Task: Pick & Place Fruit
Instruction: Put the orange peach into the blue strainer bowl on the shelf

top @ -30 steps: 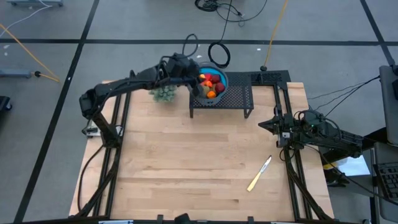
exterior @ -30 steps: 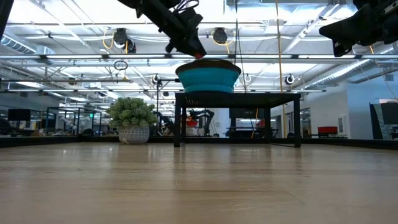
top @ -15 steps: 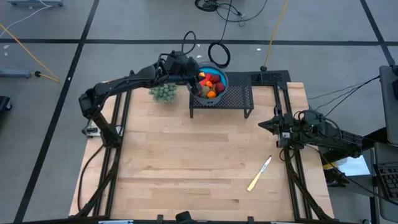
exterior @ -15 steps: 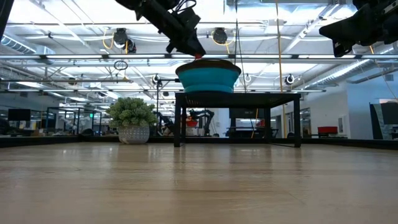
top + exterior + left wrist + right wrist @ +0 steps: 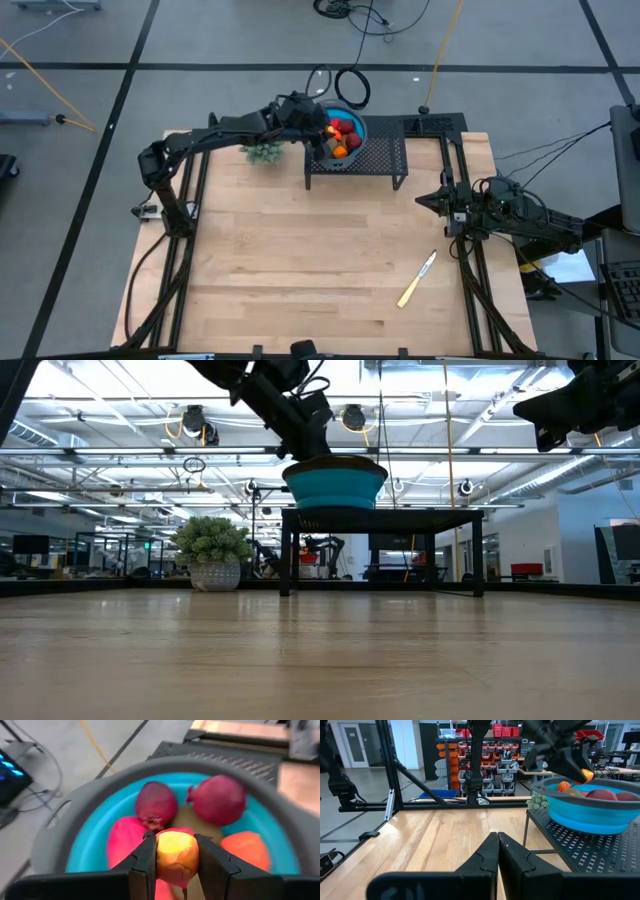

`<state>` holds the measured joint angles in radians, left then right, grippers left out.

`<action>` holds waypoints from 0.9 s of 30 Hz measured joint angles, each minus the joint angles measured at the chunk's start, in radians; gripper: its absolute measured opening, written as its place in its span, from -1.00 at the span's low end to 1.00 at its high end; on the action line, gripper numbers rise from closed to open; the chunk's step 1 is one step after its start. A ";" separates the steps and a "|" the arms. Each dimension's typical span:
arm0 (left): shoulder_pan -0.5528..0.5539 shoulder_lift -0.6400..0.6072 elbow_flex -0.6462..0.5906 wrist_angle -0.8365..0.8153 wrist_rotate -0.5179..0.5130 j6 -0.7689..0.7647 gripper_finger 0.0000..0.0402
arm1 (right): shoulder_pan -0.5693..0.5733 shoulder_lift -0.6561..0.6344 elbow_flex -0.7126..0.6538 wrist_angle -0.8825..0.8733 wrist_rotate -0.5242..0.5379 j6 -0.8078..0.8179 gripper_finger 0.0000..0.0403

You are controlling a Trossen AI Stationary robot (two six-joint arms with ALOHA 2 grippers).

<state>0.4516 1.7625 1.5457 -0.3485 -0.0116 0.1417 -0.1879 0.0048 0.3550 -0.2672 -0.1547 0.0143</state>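
The left gripper [image 5: 175,855] pinches a red-yellow fruit [image 5: 176,856] over the blue bowl [image 5: 90,840]; two dark red balls [image 5: 218,800] lie just beyond it. The right gripper [image 5: 498,851] waits pressed together.

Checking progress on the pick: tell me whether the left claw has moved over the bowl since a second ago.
No. The left claw, shut on a yellow-red fruit, has only dipped lower, already over the blue bowl on the black stand.

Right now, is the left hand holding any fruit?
Yes. The left hand is shut on a yellow-red fruit above the blue bowl.
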 joint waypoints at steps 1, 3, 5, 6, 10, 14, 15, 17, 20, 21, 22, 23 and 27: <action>-0.002 0.001 -0.001 -0.002 -0.018 0.010 -0.48 | 0.000 0.000 0.000 0.000 0.000 0.000 -1.00; -0.002 0.000 -0.001 0.000 -0.046 0.022 -0.48 | 0.000 0.000 0.000 0.000 0.000 0.000 -1.00; 0.002 -0.001 -0.001 0.001 -0.049 0.021 -0.48 | 0.000 0.000 0.000 0.000 0.000 0.000 -1.00; 0.005 -0.001 -0.001 -0.002 -0.046 0.020 -0.48 | 0.000 0.000 0.000 0.000 0.000 0.000 -1.00; 0.011 -0.001 -0.001 -0.030 -0.039 0.016 -0.48 | 0.000 0.000 0.000 0.000 0.000 0.000 -1.00; 0.010 -0.001 -0.001 -0.052 -0.034 0.018 -0.48 | 0.000 0.000 0.000 0.000 0.000 0.000 -1.00; 0.010 -0.001 -0.001 -0.054 -0.029 0.018 -0.48 | 0.000 0.000 0.000 0.000 0.000 0.000 -1.00; 0.010 -0.001 -0.001 -0.055 -0.018 0.017 -0.48 | 0.000 0.000 0.000 0.000 0.000 0.000 -1.00; 0.011 -0.001 -0.001 -0.055 -0.015 0.018 -0.48 | 0.000 0.000 0.000 0.000 -0.002 0.000 -1.00; 0.011 -0.001 -0.001 -0.055 -0.015 0.017 -0.48 | 0.000 0.000 0.000 0.000 -0.002 0.000 -1.00; 0.011 -0.001 -0.001 -0.057 -0.015 0.014 -0.48 | 0.000 0.000 0.000 0.000 -0.002 0.000 -1.00; 0.011 -0.001 -0.001 -0.062 -0.015 0.014 -0.48 | 0.000 0.000 0.000 0.000 -0.002 0.000 -1.00; 0.011 -0.001 -0.001 -0.072 -0.015 0.014 -0.45 | 0.000 0.000 0.000 0.000 -0.002 0.000 -1.00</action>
<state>0.4622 1.7615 1.5448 -0.4201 -0.0261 0.1558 -0.1880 0.0049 0.3550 -0.2672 -0.1567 0.0143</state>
